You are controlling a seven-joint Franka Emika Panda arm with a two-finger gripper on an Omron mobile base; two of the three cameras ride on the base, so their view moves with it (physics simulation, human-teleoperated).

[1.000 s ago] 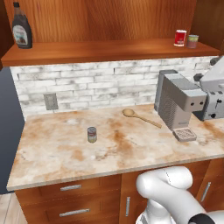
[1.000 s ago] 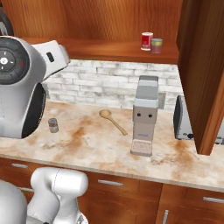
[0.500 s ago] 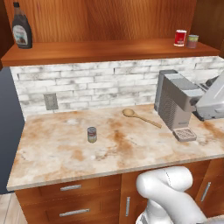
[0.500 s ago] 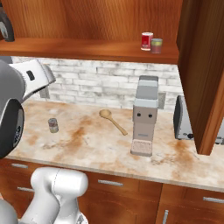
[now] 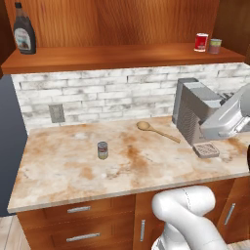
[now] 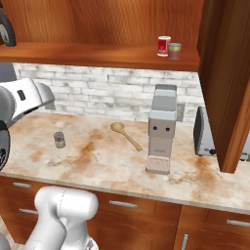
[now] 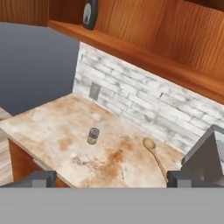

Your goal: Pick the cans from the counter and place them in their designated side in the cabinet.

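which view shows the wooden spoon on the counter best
The right base view: the wooden spoon lies whole and unblocked near the middle, bowl toward the wall. The left base view shows the wooden spoon whole too, further off, beside the coffee machine. In the hand view it runs down to the bottom band.

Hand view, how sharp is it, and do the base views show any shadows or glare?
Hand view: soft and slightly blurred, so the can label is unreadable. Left base view: flat, even rendered light, with only a faint shadow by the wooden spoon. Right base view: no glare on the counter, and a darker shade under the cabinet shelf.
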